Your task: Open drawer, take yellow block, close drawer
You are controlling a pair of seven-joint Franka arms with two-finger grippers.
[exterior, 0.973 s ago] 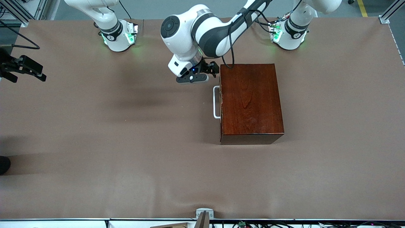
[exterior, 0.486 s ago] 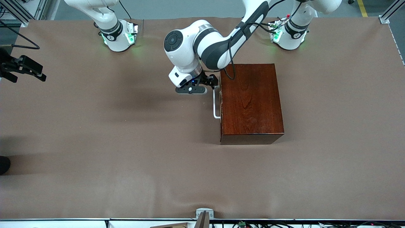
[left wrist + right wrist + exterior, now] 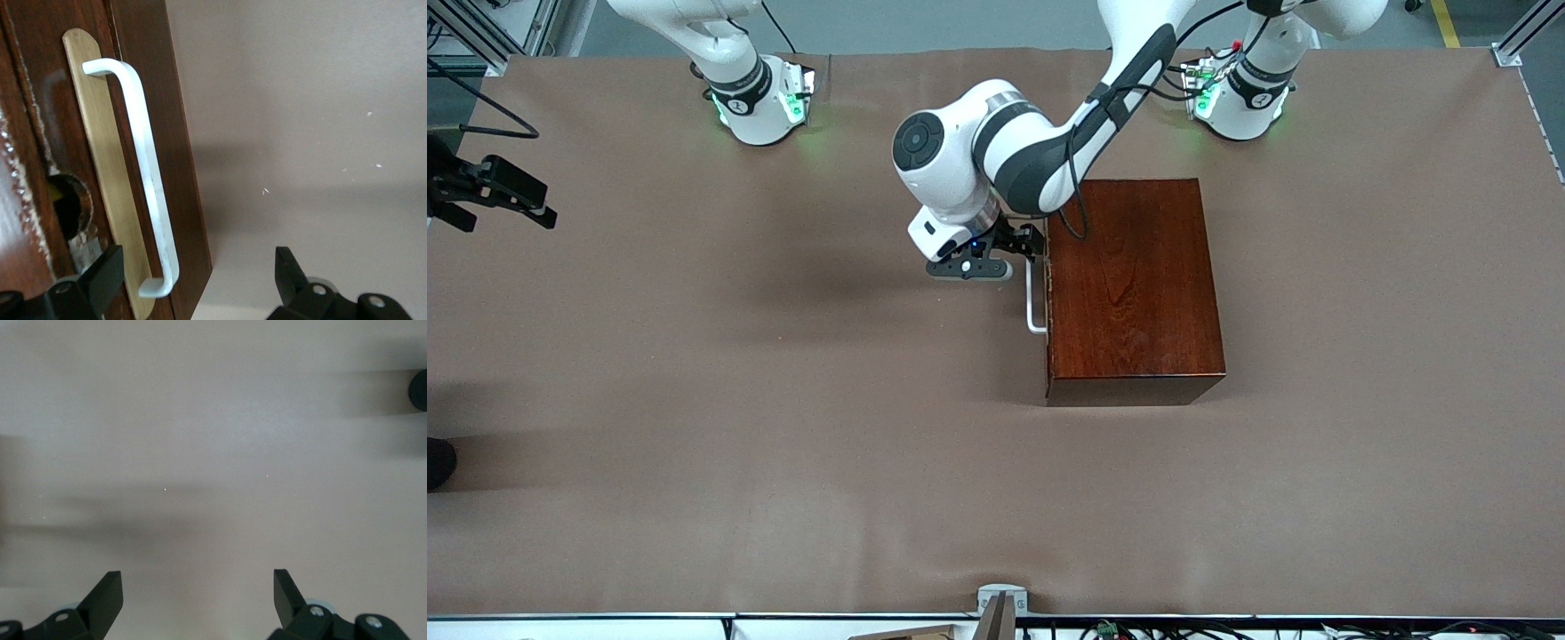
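Front view shows the drawer shut, so nothing is done. The left gripper, fingers apart, is at its white handle. The right gripper waits, open. The yellow block is mostly hidden.

Drawer shut, its front flush with the glossy dark reddish-brown wooden box. Box sits flat on the table, toward the left arm's end. Drawer front faces the right arm's end of the table. White U-shaped bar handle sticks out from that front, mounted on a light-wood strip. Round hole in the front beside the strip, a sliver of yellow at its edge. Yellow block otherwise hidden.
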